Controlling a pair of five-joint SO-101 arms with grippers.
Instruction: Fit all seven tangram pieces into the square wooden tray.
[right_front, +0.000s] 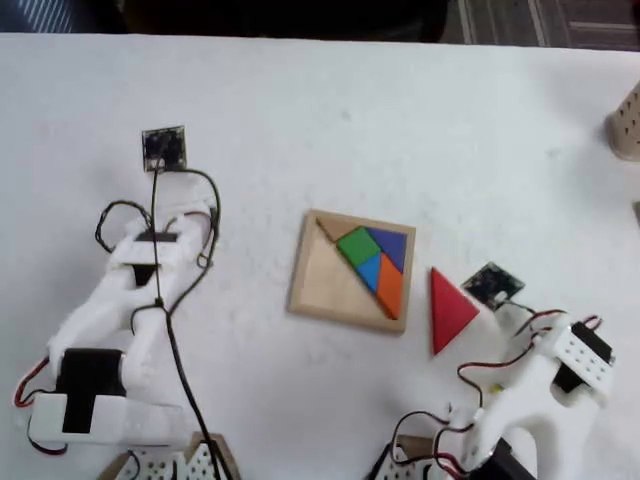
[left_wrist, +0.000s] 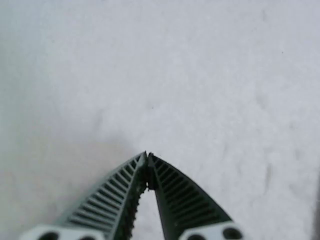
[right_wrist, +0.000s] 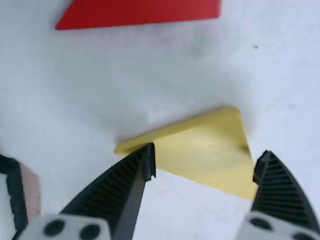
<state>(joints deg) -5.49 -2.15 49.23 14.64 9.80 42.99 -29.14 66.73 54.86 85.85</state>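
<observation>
Tray (right_front: 320, 285): from above, four coloured pieces (right_front: 375, 262) inside; red triangle (right_front: 450, 310) just beside it on the worktop (right_front: 300, 120).
Right claw (right_wrist: 206, 162): wide open, grasping nothing; one tip perhaps touches the yellow piece (right_wrist: 200, 145).
Yellow piece: flat between the tips, near the red triangle.
Left claw (left_wrist: 148, 156): clenched, empty, over bare worktop.

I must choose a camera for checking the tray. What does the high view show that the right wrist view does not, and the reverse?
High view adds: the wooden tray with a green piece, a blue piece, an orange piece and a purple piece inside. Right wrist view adds: a yellow piece lying between the fingers of the open right gripper. Both: the red triangle on the white table.
</observation>
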